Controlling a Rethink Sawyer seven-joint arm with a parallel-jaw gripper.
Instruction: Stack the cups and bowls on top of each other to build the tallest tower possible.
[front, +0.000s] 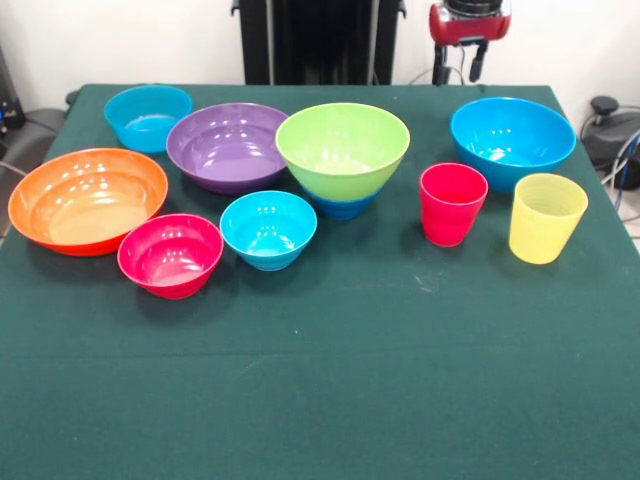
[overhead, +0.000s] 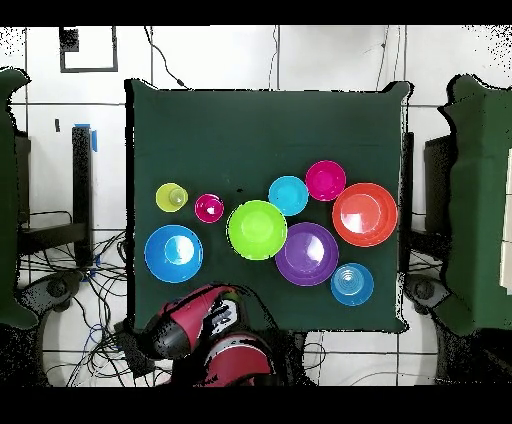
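Note:
The lime green bowl (front: 343, 145) sits nested on a small dark blue bowl (front: 343, 207) at the table's middle, a two-piece tower; from overhead only the green bowl (overhead: 257, 229) shows. A red-pink cup (front: 452, 203) and a yellow cup (front: 546, 217) stand upright to its right, apart from each other. A bright blue bowl (front: 512, 138) stands behind them. Purple (front: 228, 145), orange (front: 88, 197), pink-red (front: 170, 252) and two cyan bowls (front: 268, 228) (front: 148, 115) lie on the left. My gripper (front: 458, 76) hangs open and empty above the far edge, behind the bright blue bowl.
The green table (front: 320, 380) has bare cloth along its whole front half. In the overhead view the red arm (overhead: 200, 320) lies off the table edge beside the bright blue bowl (overhead: 173, 253). Cables and equipment lie beyond the table's sides.

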